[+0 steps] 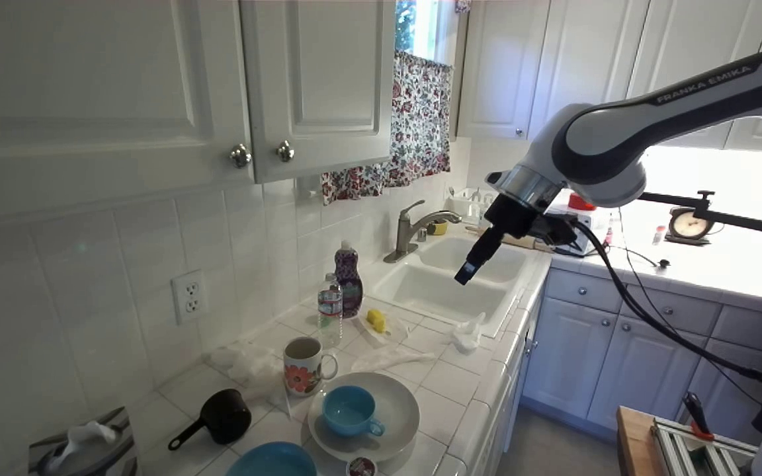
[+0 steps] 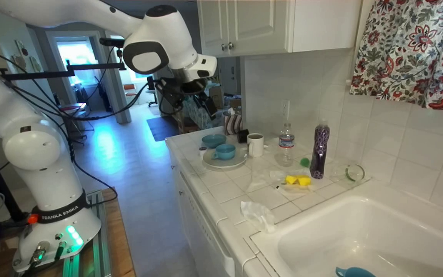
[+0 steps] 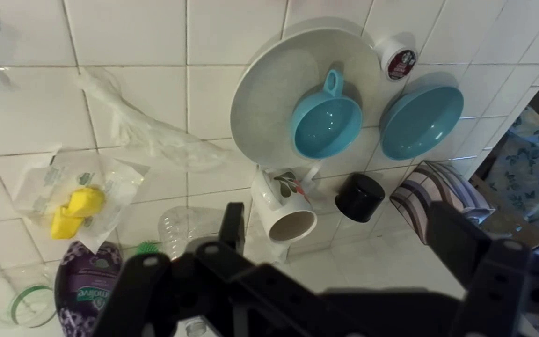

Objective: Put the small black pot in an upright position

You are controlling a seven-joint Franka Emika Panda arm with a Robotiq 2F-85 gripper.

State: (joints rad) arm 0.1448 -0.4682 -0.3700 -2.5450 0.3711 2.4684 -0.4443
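Note:
The small black pot [image 1: 227, 416] lies on the tiled counter near the wall, apparently tipped on its side. Its straight handle [image 1: 186, 436] points away from the mug in that exterior view. The pot also shows in an exterior view [image 2: 242, 135], partly behind the mug. In the wrist view the pot [image 3: 359, 197] shows its closed base and side; its opening and handle are hidden. My gripper [image 3: 337, 208] is open and empty, with the pot visible between its fingers but well beyond them. In both exterior views the gripper [image 1: 465, 272] [image 2: 210, 111] hangs high above, apart from the pot.
A patterned mug [image 3: 288, 206] stands beside the pot, and a striped box [image 3: 431, 196] on its other side. A plate [image 3: 265, 107] with a blue cup [image 3: 328, 121], a blue bowl [image 3: 421, 121], a water bottle [image 1: 329, 311] and a purple soap bottle [image 1: 348, 281] stand nearby. The tiled wall rises behind.

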